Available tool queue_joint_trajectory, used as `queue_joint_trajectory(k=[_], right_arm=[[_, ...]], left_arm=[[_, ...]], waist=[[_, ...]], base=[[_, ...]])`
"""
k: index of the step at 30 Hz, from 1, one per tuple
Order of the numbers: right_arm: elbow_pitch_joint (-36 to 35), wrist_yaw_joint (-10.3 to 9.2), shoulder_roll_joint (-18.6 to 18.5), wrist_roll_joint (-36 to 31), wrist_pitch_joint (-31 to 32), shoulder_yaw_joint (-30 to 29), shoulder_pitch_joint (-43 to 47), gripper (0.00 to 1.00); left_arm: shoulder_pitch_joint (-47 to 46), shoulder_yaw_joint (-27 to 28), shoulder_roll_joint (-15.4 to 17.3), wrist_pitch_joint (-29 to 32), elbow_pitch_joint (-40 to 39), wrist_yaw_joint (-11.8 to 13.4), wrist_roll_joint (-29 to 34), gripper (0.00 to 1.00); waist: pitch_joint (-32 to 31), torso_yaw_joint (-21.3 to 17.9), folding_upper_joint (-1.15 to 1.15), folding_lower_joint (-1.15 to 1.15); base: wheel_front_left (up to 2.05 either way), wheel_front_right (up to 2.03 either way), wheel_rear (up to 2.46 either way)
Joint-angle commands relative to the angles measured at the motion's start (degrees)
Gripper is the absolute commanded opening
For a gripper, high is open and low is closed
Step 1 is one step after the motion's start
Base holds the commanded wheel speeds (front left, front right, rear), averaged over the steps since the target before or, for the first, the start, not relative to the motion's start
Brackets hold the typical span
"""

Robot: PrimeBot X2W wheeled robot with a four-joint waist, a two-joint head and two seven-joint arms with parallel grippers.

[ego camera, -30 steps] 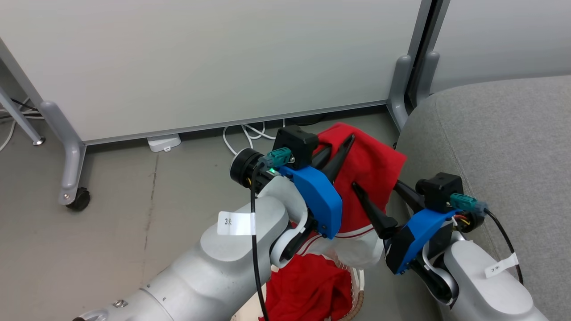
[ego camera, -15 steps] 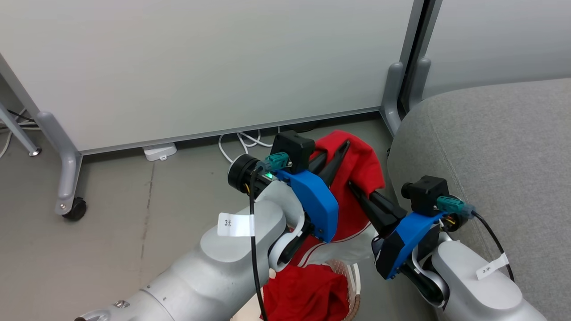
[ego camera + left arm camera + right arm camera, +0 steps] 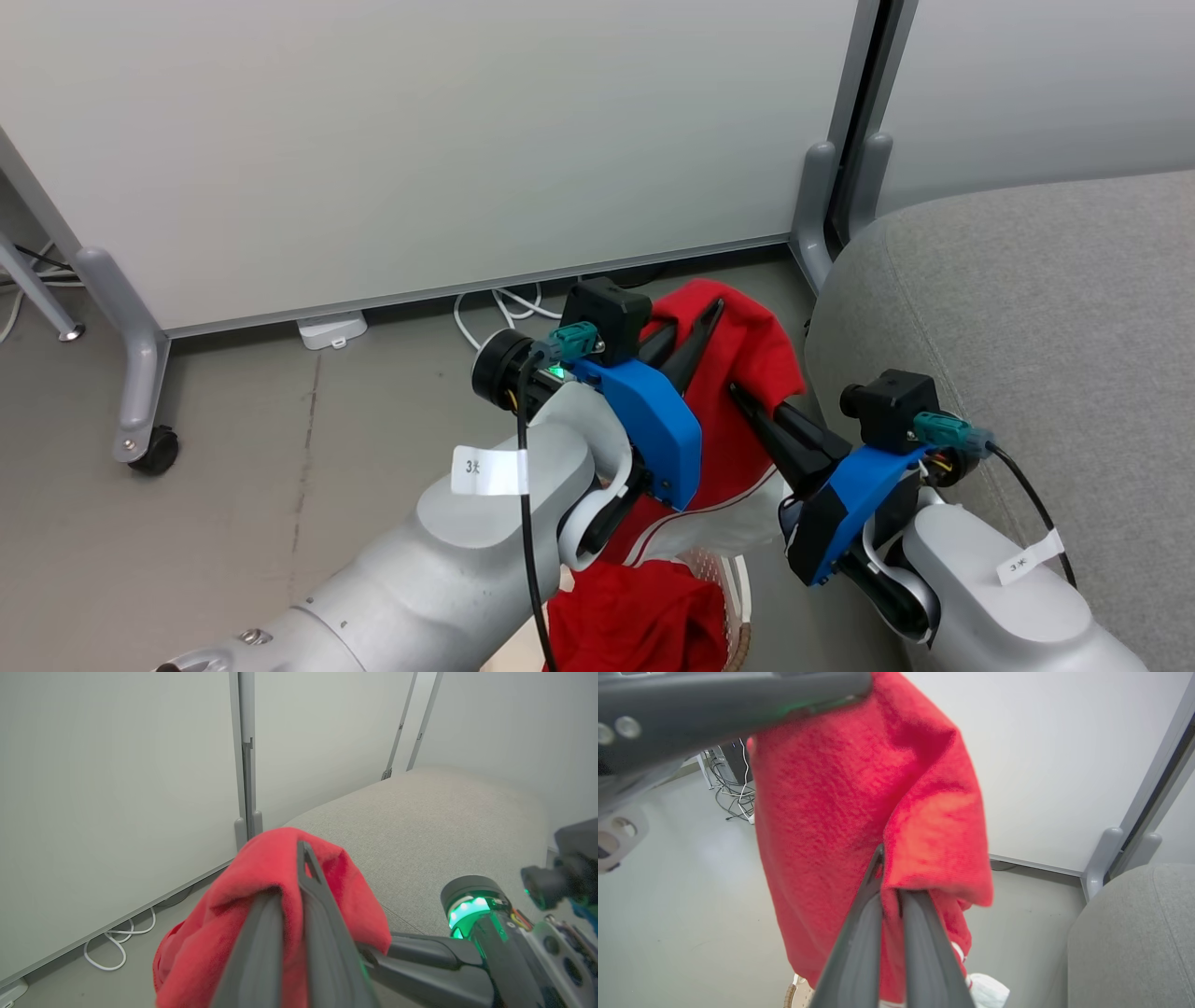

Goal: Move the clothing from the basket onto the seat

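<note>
The left hand [image 3: 695,325] is gripping a red garment [image 3: 752,350] near its top, its two dark fingers drawn close together with the cloth folded over and between them. The right hand [image 3: 747,401] is pinching a fold at the same garment's right side, its fingers nearly touching on the fabric. Between them the garment is hanging in the air above the floor [image 3: 280,485], just beside the rounded edge of the grey seat [image 3: 1027,308] and not resting on it. Its white-trimmed lower edge is trailing down toward the basket [image 3: 744,597], apparently without touching it, though the left arm is hiding much of that spot. A second red garment [image 3: 644,616] is lying bunched inside the basket.
</note>
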Motion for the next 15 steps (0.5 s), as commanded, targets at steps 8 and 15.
queue_joint_trajectory(k=[8, 15], right_arm=[[0.7, 0.03, -0.4, 0.8, -0.4, 1.0, -1.3, 0.00], [1.0, 0.03, -0.2, 1.3, -0.5, 1.4, -1.3, 0.00]], left_arm=[[-0.8, -0.6, 0.0, -0.8, 0.8, 0.1, -0.8, 0.00], [-1.0, -1.1, 0.0, -1.0, 1.2, 0.2, -1.3, 0.00]], waist=[[-0.1, -0.4, 0.00, 0.00], [-0.3, -0.6, 0.00, 0.00]], base=[[0.00, 0.00, 0.00], [0.00, 0.00, 0.00]])
